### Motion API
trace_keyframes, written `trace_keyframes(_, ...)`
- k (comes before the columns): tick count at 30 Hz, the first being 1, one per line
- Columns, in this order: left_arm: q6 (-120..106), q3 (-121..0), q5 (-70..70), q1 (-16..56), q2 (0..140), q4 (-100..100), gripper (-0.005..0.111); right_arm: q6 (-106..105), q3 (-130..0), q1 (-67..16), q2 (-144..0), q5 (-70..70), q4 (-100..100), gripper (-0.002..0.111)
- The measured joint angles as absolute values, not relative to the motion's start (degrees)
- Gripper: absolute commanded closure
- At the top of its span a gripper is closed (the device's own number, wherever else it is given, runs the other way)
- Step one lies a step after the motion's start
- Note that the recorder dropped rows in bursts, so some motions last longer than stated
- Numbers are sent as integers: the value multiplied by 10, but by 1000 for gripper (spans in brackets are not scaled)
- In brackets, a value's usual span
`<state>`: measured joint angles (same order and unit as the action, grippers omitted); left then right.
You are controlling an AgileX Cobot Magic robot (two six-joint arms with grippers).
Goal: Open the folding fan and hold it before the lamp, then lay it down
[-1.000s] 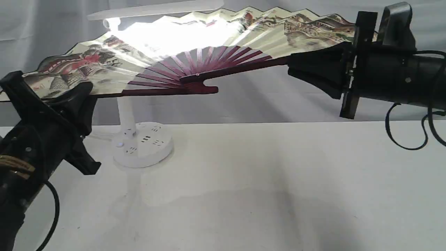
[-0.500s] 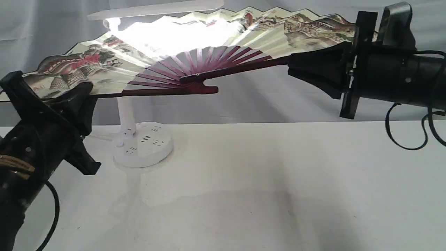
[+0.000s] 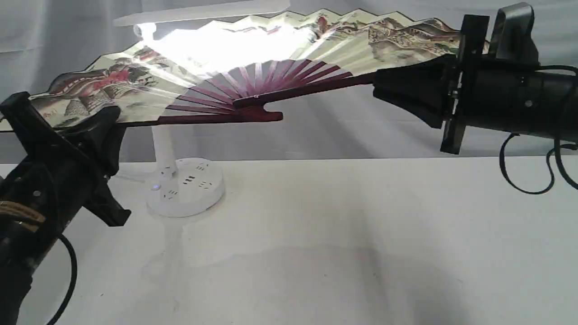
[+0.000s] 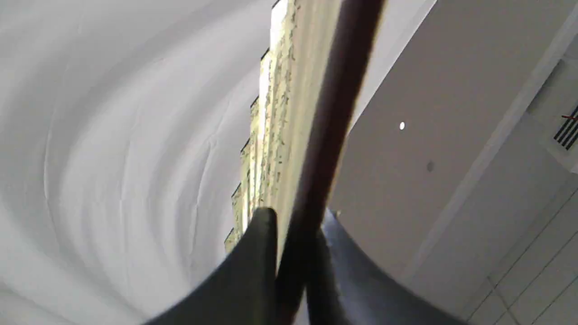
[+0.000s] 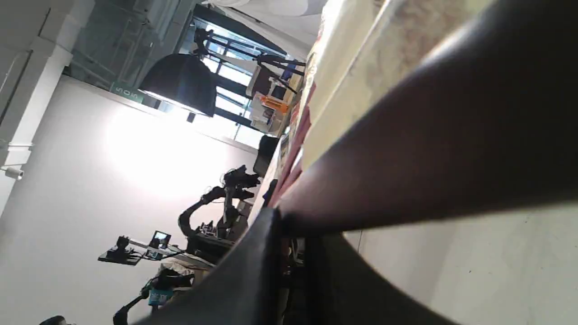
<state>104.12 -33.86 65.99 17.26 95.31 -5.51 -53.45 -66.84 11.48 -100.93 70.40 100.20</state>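
Observation:
The folding fan is spread wide in the air, its cream painted leaf and maroon ribs in front of the lit white lamp. Only the lamp's bar head, lower stem and round socket base show past the fan. My left gripper is shut on the fan's left outer rib; the left wrist view shows that dark rib pinched between the fingers. My right gripper is shut on the right outer rib, seen close in the right wrist view.
The white table runs below the fan, with the lamp base at its back left. Grey cloth hangs behind. A black cable loops under the right arm.

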Motion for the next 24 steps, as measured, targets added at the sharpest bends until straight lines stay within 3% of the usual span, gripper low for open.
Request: trace_keyframes(24,1027,-339,660,170,953,-47,107,-524,-668,115,-1008,696,994,108)
